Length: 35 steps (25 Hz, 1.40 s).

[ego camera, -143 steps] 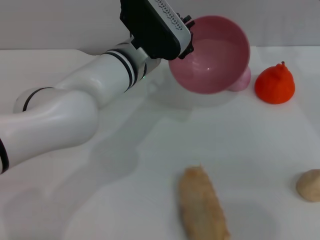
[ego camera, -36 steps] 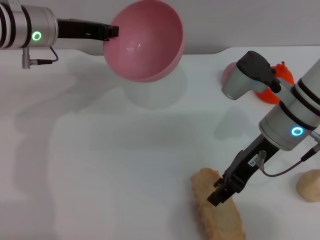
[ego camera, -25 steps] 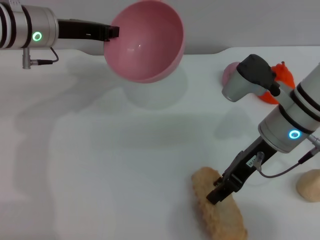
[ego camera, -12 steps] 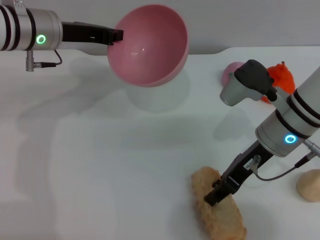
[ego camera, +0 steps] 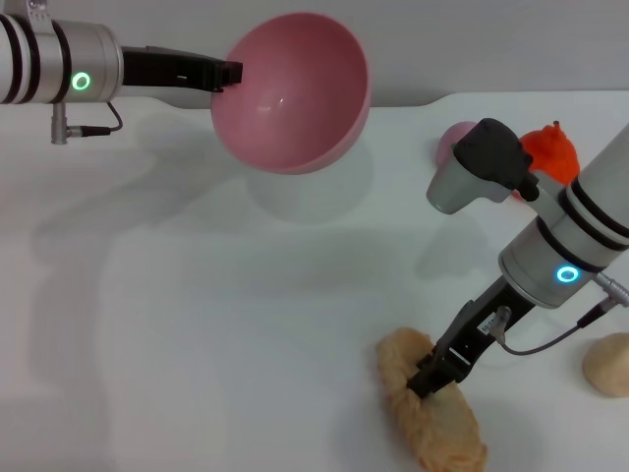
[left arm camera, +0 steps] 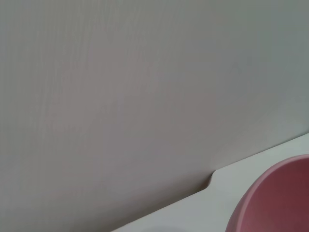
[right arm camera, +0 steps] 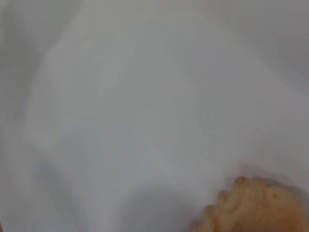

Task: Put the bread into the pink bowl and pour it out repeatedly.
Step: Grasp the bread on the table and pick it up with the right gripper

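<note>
White table [ego camera: 197, 324]: pale tan ridged bread [ego camera: 432, 418], glossy pink bowl [ego camera: 295, 93] tilted aloft.

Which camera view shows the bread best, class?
The head view: the whole bread lies on the table under the right gripper. The right wrist view catches only one end; the left wrist view shows none.

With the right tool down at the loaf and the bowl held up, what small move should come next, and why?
Probably close the right tool on the bread and lift: it sits on the loaf, which lies on the table, while the left tool holds the pink bowl empty and aloft.
</note>
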### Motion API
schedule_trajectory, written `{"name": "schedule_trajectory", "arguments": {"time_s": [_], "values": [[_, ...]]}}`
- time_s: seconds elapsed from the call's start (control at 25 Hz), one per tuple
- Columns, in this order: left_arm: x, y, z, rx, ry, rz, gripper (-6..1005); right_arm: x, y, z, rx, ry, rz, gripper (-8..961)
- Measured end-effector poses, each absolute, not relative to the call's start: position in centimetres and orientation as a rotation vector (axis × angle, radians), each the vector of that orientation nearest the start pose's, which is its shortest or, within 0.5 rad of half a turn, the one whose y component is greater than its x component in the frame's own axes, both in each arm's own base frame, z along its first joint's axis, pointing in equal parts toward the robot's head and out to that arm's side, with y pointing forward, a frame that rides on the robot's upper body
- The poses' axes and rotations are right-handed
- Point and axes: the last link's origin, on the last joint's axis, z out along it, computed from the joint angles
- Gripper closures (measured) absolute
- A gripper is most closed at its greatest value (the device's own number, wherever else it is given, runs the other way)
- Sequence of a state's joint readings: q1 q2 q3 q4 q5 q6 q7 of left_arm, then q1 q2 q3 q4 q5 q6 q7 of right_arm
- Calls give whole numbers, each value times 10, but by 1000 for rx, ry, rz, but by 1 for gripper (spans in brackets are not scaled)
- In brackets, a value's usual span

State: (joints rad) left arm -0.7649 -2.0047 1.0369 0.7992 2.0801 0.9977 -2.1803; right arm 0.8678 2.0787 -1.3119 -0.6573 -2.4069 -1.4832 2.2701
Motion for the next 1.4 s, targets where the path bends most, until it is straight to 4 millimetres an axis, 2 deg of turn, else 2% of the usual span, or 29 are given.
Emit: {"name": "schedule_trajectory", "arguments": {"time_s": [0.12,0.44,0.88,1.28,1.4], "values": [[-190,453,24,-2357,-992,-394,956,198,350,-72,-2958,1047,-572,672],[-190,453,25,-2353,-991,-395,956,197,351,-72,-2955,1036,-566,758],[-189,454,26,-2351,-985,-396,956,198,352,-72,-2952,1037,-563,846],[-189,455,28,-2348,-981,-394,956,197,352,-72,-2954,1036,-557,864],[-192,456,30,-2335,-981,-391,956,189,349,-70,-2991,1030,-500,868]]}}
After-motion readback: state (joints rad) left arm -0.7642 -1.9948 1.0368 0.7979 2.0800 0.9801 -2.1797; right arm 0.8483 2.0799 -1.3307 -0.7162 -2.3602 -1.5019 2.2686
